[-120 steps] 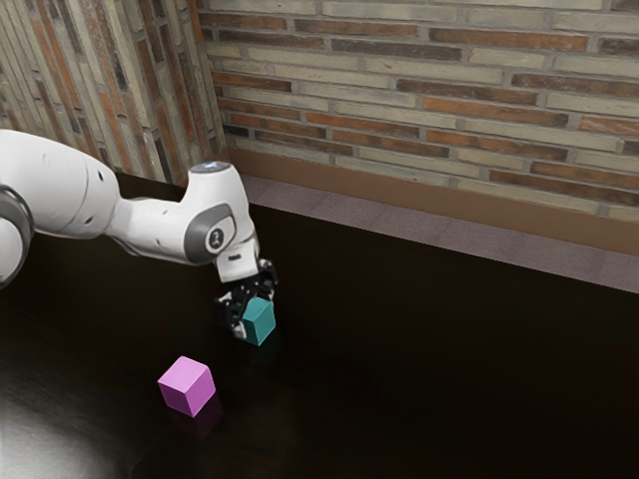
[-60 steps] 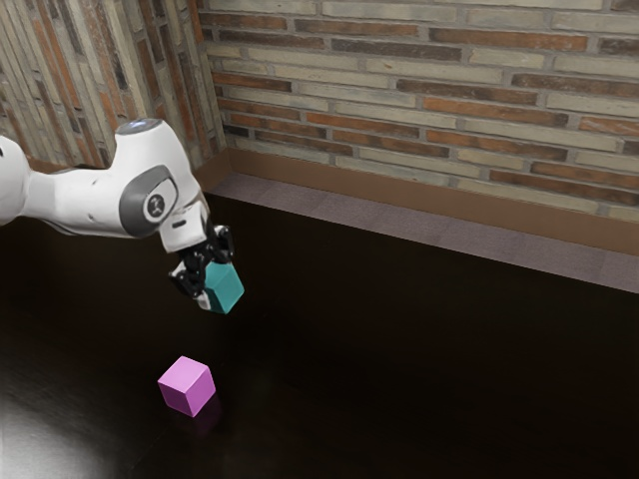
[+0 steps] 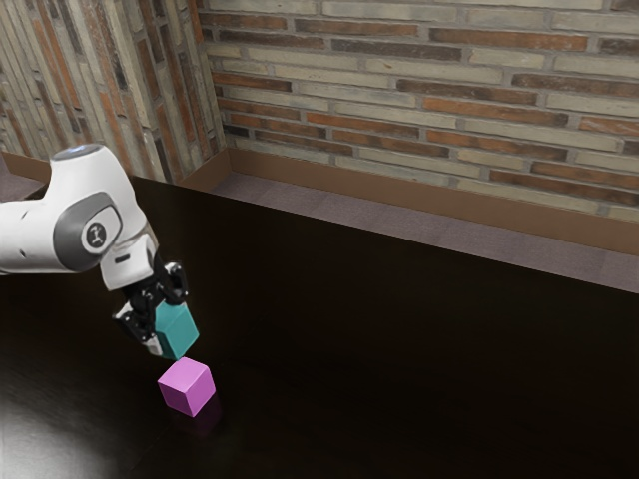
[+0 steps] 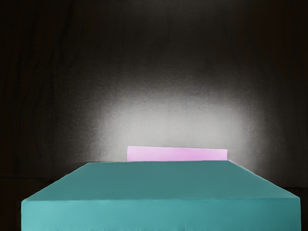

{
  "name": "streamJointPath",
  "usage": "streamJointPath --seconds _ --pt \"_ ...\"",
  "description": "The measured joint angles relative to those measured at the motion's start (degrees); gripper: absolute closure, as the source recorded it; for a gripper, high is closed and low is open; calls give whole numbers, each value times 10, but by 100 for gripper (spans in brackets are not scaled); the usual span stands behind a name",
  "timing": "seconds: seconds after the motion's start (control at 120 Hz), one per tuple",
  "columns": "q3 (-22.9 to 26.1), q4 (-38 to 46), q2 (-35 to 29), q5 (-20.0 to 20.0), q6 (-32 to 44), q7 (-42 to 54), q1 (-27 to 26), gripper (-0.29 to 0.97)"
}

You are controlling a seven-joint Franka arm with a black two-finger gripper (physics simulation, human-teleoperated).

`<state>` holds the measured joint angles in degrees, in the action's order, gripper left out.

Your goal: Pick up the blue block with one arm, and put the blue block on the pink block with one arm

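While the white arm (image 3: pixel 60 235) reaches in from the left edge of the exterior view, its black gripper (image 3: pixel 158 317) hangs at lower left of the frame, above the dark table (image 3: pixel 399 349); the two fingers stand on opposite sides of the blue block (image 3: pixel 178 334) and press against it, so the pincer is clamped on that block and carries it off the table. The blue block, teal in tone, is a cube with sides that look equal, so it has no long axis to name; it is held tilted, with its edges running slantwise across the frame and one corner pointing down toward the pink block (image 3: pixel 186 386). The pink block rests flat on the table just below the blue one and a little toward the exterior view's right; the lowest corner of the blue block comes very near the pink block's top face, and I cannot tell whether the two touch. A brick wall (image 3: pixel 449 100) runs across the upper part of the frame behind the table, well apart from both blocks.

In the wrist view the blue block (image 4: pixel 159 192) sits directly under the hand, one broad face turned to the camera; beyond its far edge a thin strip of the pink block (image 4: pixel 176 154) shows, with the edges of the two running parallel; past that lies the table (image 4: pixel 168 72), dark with a pale glare.
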<state>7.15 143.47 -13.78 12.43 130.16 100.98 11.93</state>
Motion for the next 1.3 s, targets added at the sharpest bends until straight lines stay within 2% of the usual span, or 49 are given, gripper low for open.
streamJointPath --seconds 0.233,0.383,0.542,0.717,0.808,0.917,0.95,1.0,1.067,1.125,1.192,1.3 --pt "0 1 54 6 17 4 0 36" --pt "0 1 66 6 28 7 0 36" --pt "0 0 68 5 30 7 0 18" --pt "0 0 67 5 30 8 0 8" --pt "0 0 36 6 18 7 0 5" --pt "-4 -16 -68 14 -58 0 0 3" --pt "-6 -36 -88 18 -94 -4 0 3" --pt "-7 -128 -94 13 -158 -17 0 2" --pt "-6 -337 -19 -35 -256 -60 -1 2" --pt "-22 -445 33 -68 -327 -112 -3 1" --pt "-35 -495 60 -95 -373 -187 -11 1" --pt "-40 -504 66 -120 -401 -298 -33 0"
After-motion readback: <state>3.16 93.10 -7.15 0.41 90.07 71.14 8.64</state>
